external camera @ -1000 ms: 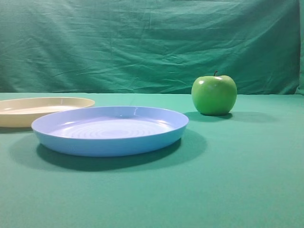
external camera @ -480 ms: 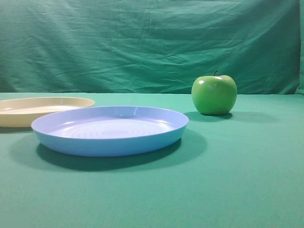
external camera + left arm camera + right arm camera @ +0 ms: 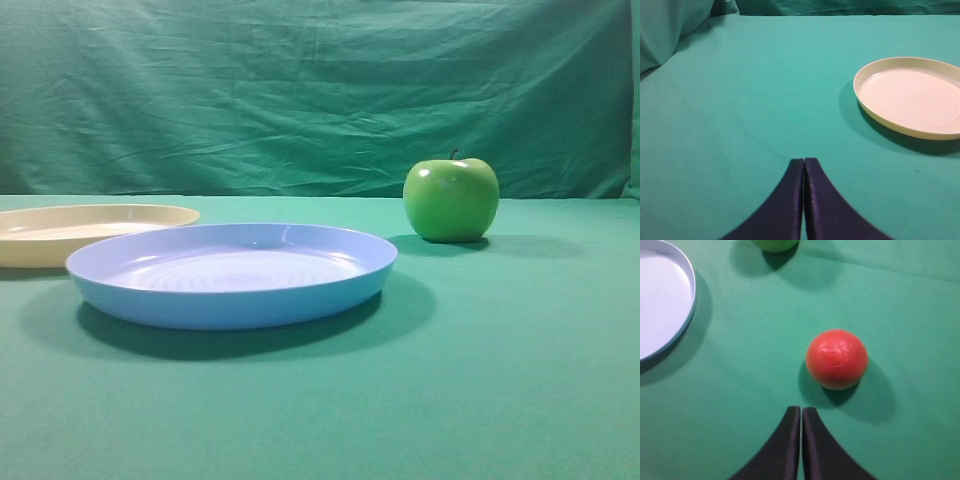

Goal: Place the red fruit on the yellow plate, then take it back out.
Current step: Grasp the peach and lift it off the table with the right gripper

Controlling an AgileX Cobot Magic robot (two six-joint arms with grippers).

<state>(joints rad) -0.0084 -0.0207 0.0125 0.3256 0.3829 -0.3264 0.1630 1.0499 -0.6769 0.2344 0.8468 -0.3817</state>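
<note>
The red fruit [image 3: 836, 359] lies on the green cloth in the right wrist view, untouched, just ahead and slightly right of my right gripper [image 3: 801, 408]. That gripper's dark fingers stand together with only a hairline slit and nothing between them. The yellow plate [image 3: 910, 95] sits empty to the upper right of my left gripper [image 3: 804, 160], which is shut and holds nothing. In the exterior view the yellow plate [image 3: 60, 245] lies at the far left. The red fruit and both grippers are out of that view.
A light blue plate [image 3: 230, 300] stands empty in the middle foreground, with its rim [image 3: 687, 305] at the right wrist view's left. A green apple [image 3: 451, 200] sits behind it to the right, beyond the red fruit. Green cloth covers table and backdrop.
</note>
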